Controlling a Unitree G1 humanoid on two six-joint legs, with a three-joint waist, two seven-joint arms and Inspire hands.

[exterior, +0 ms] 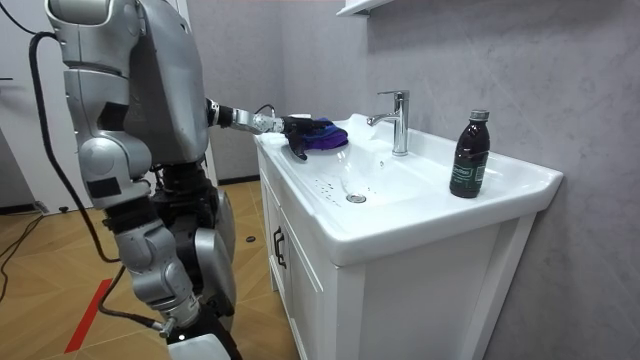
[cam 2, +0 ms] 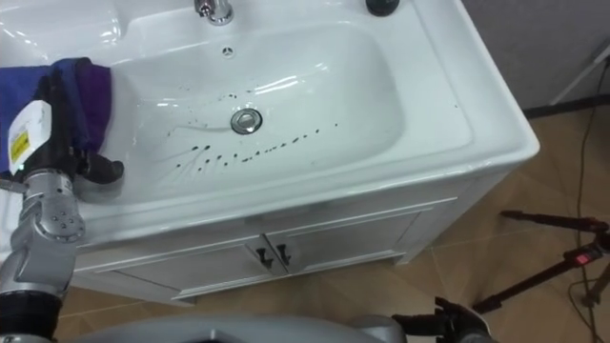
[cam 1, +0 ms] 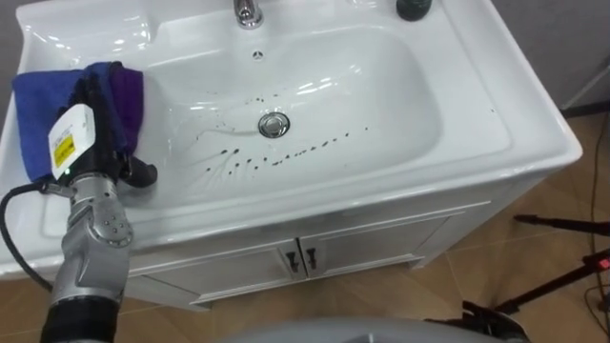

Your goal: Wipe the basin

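The left hand (cam 1: 95, 105) is lying palm-down on top of the cloth (cam 1: 36, 105). Its fingers are reaching fairly straight along the fabric and away from the robot, and its thumb (cam 1: 143, 174) is sticking out free to the right. It seems to be pressing the cloth flat rather than gripping it, since nothing is bunching up between thumb and fingers. The cloth is showing blue to the left of the fingers and purple to their right. It is sitting under the hand on the flat ledge at the left end of the basin (cam 1: 457, 114), not yet down in the bowl.

Just right of the thumb the ledge is dropping into the bowl. The dark specks (cam 1: 276, 157) are lying further right, in a loose band running left to right across the bowl floor, on the robot's side of the drain (cam 1: 274, 125). The tap (cam 1: 248, 13) is standing beyond the drain at the far rim, and a bottle (exterior: 470, 155) is standing on the far right corner, well apart from the hand.

The robot is standing at the cabinet (cam 1: 372, 238) front with its left arm stretched forward. The coming move is likely turning on one relation: the dirt is lying to the hand's right and lower, along the bowl's long axis. A sideways sweep down the slope and across would be carrying the cloth through the whole band, and the left hand is already placed beside it.
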